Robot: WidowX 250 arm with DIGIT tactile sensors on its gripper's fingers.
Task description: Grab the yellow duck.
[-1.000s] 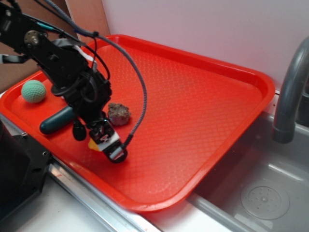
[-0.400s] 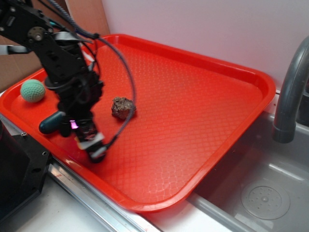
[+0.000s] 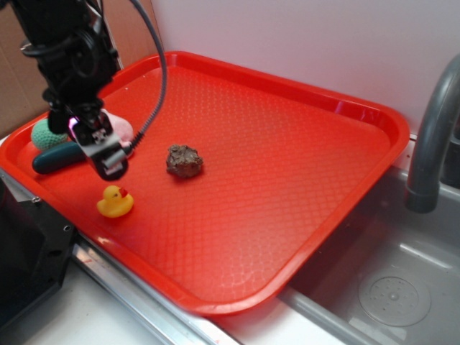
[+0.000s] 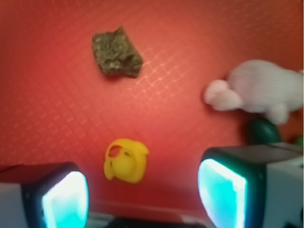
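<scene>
The yellow duck [image 3: 115, 202] is small and glossy with an orange-red beak. It sits on the red tray [image 3: 302, 144] near the front left rim. My gripper [image 3: 108, 154] hangs above the tray, just behind and above the duck, open and empty. In the wrist view the duck [image 4: 125, 160] lies on the tray between the two lit fingers, closer to the left one, and the gripper [image 4: 142, 199] is well clear of it.
A brown lump [image 3: 184, 160] lies mid-tray right of the gripper. A pink plush toy [image 3: 121, 128], a green ball [image 3: 43, 134] and a dark teal object [image 3: 57, 157] crowd the tray's left corner. A grey faucet [image 3: 431, 136] and sink [image 3: 392, 291] are at right.
My gripper has risen from the tray floor and moved back left. The duck, hidden under it before, now sits uncovered, slightly further left. The pink plush has come into view.
</scene>
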